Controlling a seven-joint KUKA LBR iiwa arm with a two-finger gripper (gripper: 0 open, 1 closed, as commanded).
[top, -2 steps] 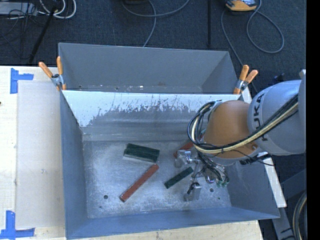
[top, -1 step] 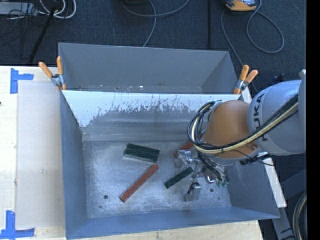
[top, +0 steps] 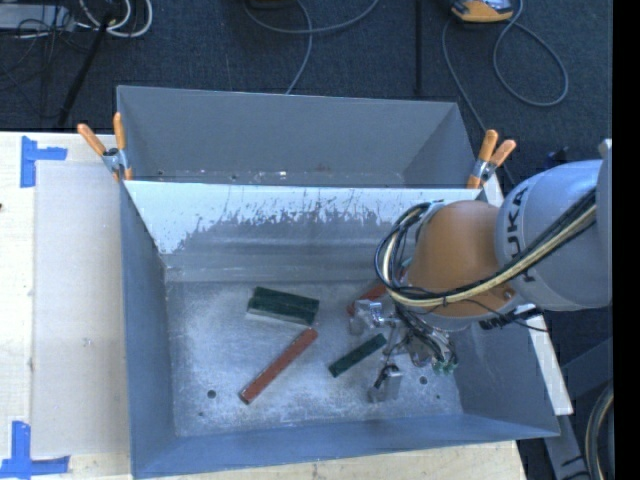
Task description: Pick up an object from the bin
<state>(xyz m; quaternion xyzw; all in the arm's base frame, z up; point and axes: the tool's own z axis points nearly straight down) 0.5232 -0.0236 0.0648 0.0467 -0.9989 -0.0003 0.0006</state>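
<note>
A dark floor is stretching behind the scene, with loose cables trailing across it. In front of it a grey metal bin is sitting with its sloped walls open to the camera.

The arm is reaching in from the right, with its orange cover hanging over the bin's right half. Below it the gripper is hovering low over the floor of the bin. Whether it is released or clenched I cannot tell, and nothing is showing in its grasp.

The nearest thing is a dark green bar. It is lying tilted on the floor right of centre, its right end just beside the gripper, and I am judging it the likely pick.

To do this step well, the gripper should be straddling the bar across its narrow width, centred rather than at the tip. It should be closing only once it is down at floor level, so the bar is not skidding away.

Counting the loose things in view:
- One dark green bar.
- One dark green block, lying near the middle.
- One reddish-brown stick, lying aslant below the block and apart from it.
- One small reddish thing, half hidden by the wrist and too covered to name.
</note>
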